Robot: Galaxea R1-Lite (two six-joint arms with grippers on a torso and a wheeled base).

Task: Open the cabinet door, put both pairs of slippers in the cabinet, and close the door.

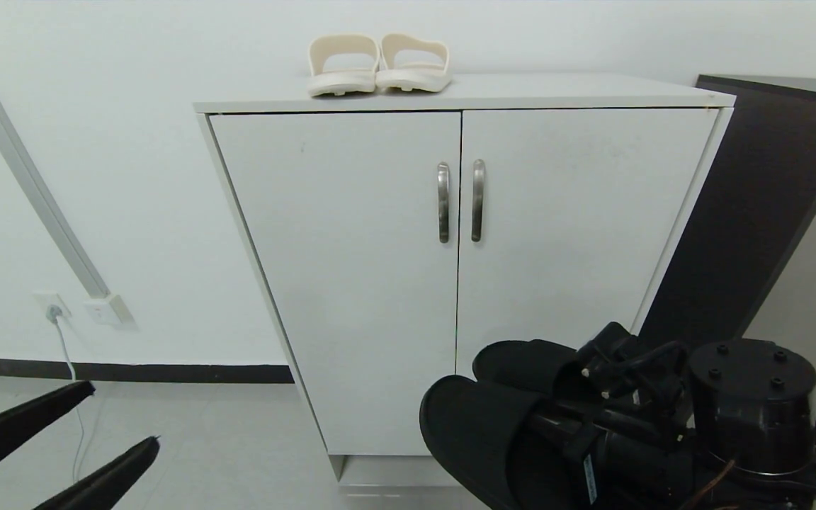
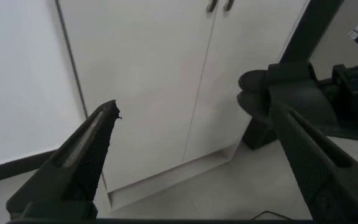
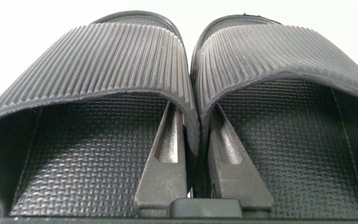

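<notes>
Nearest, the black slippers (image 3: 104,81) sit in the right gripper (image 3: 193,115). Its fingers are clamped on the two inner side walls, pressing the pair together, low before the cabinet (image 1: 337,283) by its right door (image 1: 578,212). The left gripper (image 1: 123,414) hangs low off the cabinet's left corner, fingers spread wide with nothing between them. Both doors are shut, so opening comes first. The free left gripper should probably close squarely on a metal handle (image 1: 443,202) and pull along the door's arc, with the held pair kept clear of the swing. What the cabinet holds is hidden; the cream slippers (image 1: 378,65) rest on its top.
</notes>
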